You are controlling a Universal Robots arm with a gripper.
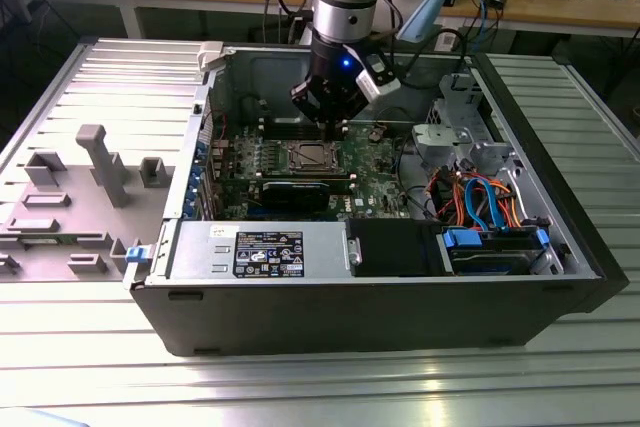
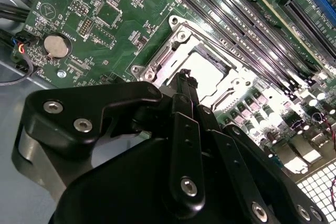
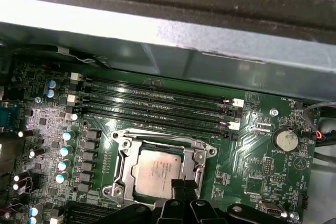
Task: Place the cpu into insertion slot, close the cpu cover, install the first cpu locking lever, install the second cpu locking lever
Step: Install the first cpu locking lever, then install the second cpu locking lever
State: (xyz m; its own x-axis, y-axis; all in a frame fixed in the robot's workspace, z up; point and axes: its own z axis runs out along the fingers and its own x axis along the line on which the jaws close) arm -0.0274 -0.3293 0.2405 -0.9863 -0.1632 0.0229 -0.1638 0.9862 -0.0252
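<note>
Green motherboard [image 3: 252, 161] — square silvery cpu [image 3: 157, 169] seated, framed.

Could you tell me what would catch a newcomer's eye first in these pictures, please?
The arm's black end effector reaches down into the open computer case, poised just above the green motherboard. Right below it, the silvery cpu lies in the insertion slot, framed by the metal cpu cover. In the exterior view, a grey-labelled power supply box sits along the case's near edge.

The cpu [image 3: 157, 170] sits in the insertion slot [image 3: 122, 169] — memory slots [image 3: 157, 103] just beside.
</note>
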